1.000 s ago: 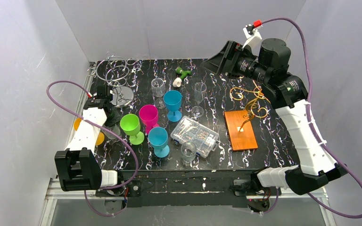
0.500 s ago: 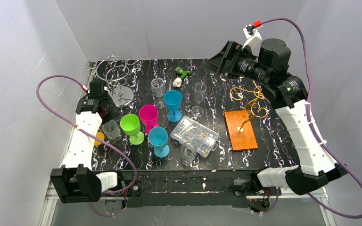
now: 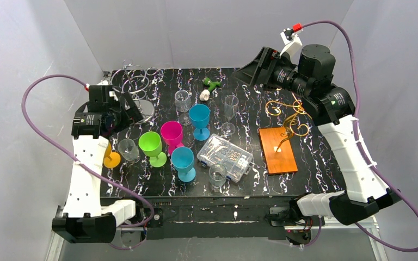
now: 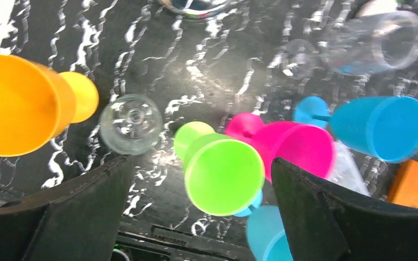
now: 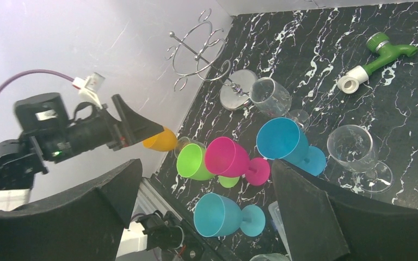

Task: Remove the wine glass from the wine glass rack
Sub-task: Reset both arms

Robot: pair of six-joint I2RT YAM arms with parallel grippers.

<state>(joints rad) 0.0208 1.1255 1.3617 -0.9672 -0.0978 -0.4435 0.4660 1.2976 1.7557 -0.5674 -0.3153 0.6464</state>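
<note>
I see bare table (image 3: 315, 163) along the right edge, beside the wooden base (image 3: 277, 151). Only a narrow lane runs between that base and the clear box (image 3: 226, 156). Left of it, coloured cups (image 3: 171, 132) crowd the middle; my right arm (image 3: 354, 152) hangs over the far right corner, by the golden rack (image 3: 288, 117).

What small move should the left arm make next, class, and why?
Probably lift the left gripper straight up and away: its jaws are open, the clear glass stands upright on the table beneath it, beside the orange glass, and the golden rack shows no glass hanging.
</note>
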